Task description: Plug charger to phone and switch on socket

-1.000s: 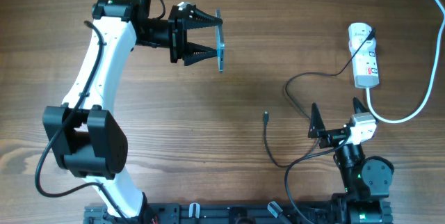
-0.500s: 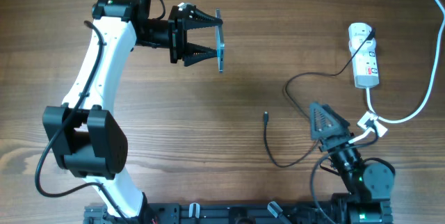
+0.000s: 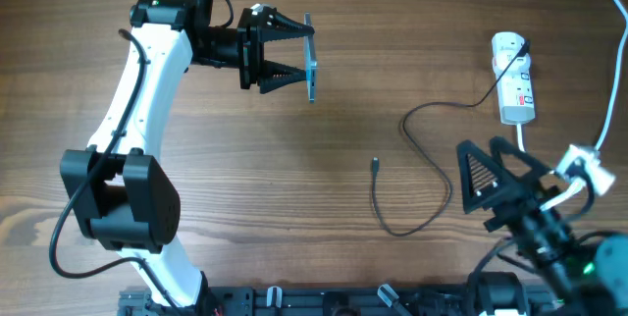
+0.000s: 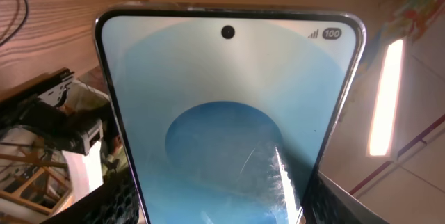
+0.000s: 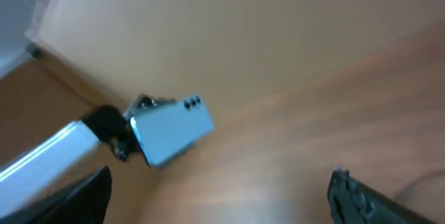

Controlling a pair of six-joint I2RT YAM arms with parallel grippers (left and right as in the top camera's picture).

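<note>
My left gripper point(image 3: 306, 58) is shut on the phone point(image 3: 311, 58) and holds it on edge above the table at the upper left. In the left wrist view the cyan screen of the phone point(image 4: 229, 113) fills the frame between the fingers point(image 4: 104, 203). The charger's black tip point(image 3: 376, 165) lies on the table at the centre. Its thin cable point(image 3: 422, 110) loops back to the white socket point(image 3: 516, 85) at the far right. My right gripper point(image 3: 465, 176) is open and empty, raised right of the cable loop. The right wrist view shows the phone's back point(image 5: 171, 131) far off between the wide-open fingers point(image 5: 375, 196).
A thick white cord point(image 3: 589, 154) runs from the socket's near end and curves up along the right edge. The left arm point(image 3: 137, 90) stretches along the left side. The black base rail point(image 3: 294, 301) lines the front edge.
My right arm has risen and turned, staying beside the cable loop, jaws facing left. The left arm and the phone have not moved.
</note>
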